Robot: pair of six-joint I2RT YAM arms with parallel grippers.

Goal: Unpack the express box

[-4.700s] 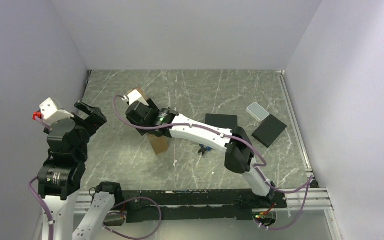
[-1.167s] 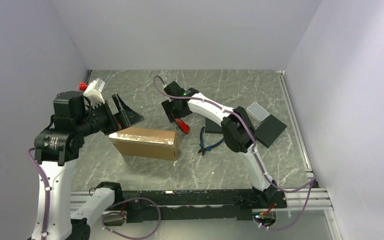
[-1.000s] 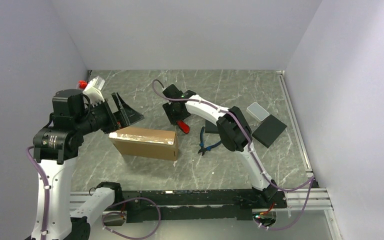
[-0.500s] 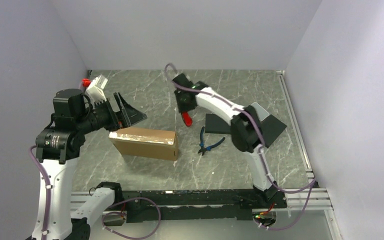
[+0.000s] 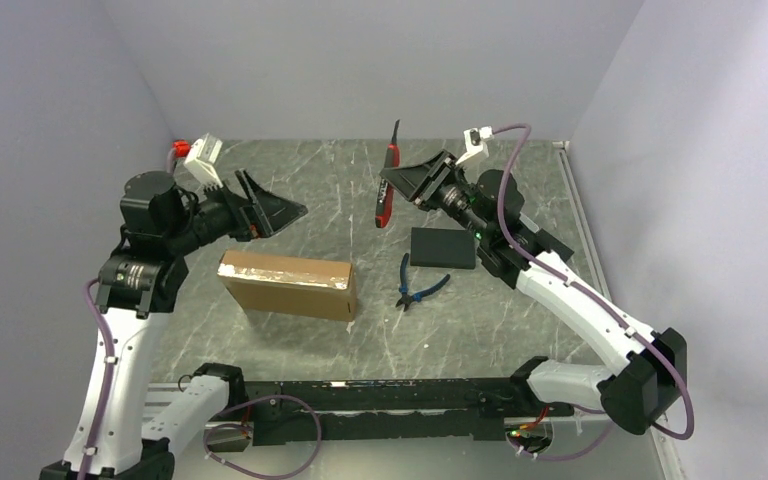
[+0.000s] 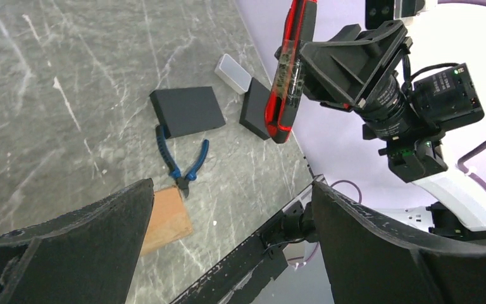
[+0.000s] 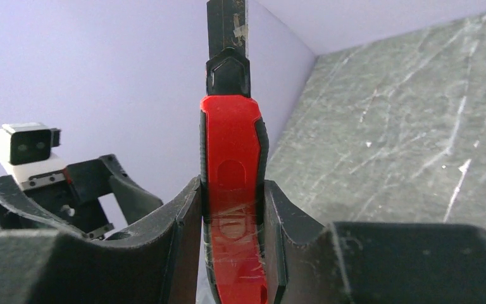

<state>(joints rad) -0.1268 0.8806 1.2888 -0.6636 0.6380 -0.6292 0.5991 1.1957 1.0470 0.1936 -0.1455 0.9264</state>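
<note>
The express box (image 5: 288,284) is a brown cardboard carton lying flat and closed on the table, with clear tape along its long top edge. One corner of it shows in the left wrist view (image 6: 168,218). My left gripper (image 5: 278,208) is open and empty, in the air above the box's far side (image 6: 228,190). My right gripper (image 5: 400,180) is shut on a red utility knife (image 5: 386,190) and holds it upright, high above the table's middle. The knife also shows in the left wrist view (image 6: 288,76) and between the closed jaws in the right wrist view (image 7: 231,190).
Blue-handled pliers (image 5: 415,285) lie right of the box. A black pad (image 5: 442,247) lies beyond them, and a second black pad (image 6: 256,107) and a small translucent white case (image 6: 233,73) lie further right. Grey walls enclose the table on three sides.
My right arm has swung up and back, lifting the red knife from just above the table near the box to high in the air. My left gripper has risen slightly and stayed open.
</note>
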